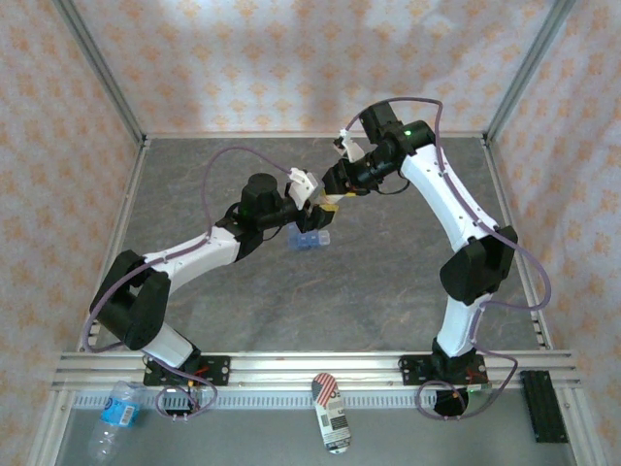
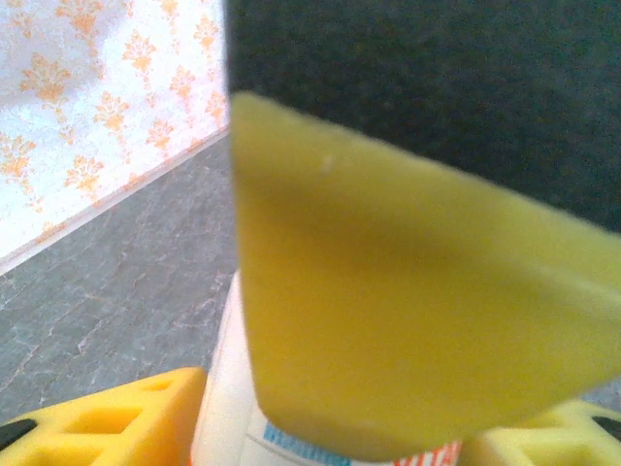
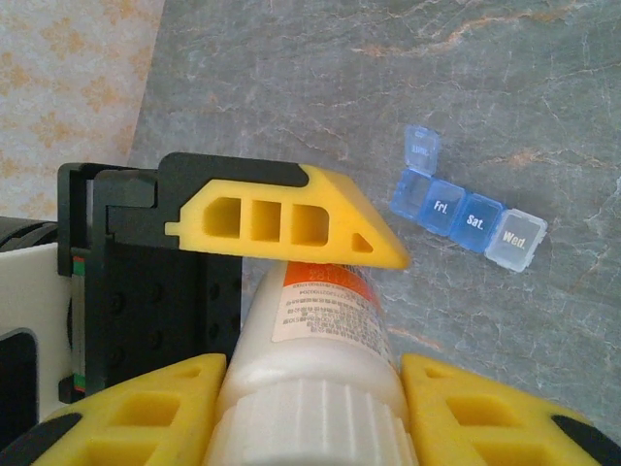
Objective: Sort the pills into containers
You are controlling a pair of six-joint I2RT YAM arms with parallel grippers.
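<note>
- Right wrist view: the pill organiser is seen lying flat on the grey counter. It is a strip of four bluish compartments, the end lid flipped open and the others marked Fri., Sat. and Wed. No pills can be made out inside.
- In the top external view it is found mid-counter, just beside the meeting grippers.
- The white bottle, orange-banded, is held off the counter, near the organiser but apart from it, with its ribbed cap toward the right wrist.
- The right gripper is clamped on the cap end, with both yellow fingers pressed to its sides.
- The left gripper is closing on the labelled body, and the bottle is not yet caught between its fingers.
- The step in hand is judged to be uncapping. The body is best held fixed while only the cap is turned, and the bottle kept level so nothing is spilled.
- Pouring should then be aimed slowly over the open compartment, since the organiser looks light and easily nudged.
- Past the near rail, a water bottle and a patterned oblong object are seen lying.
</note>
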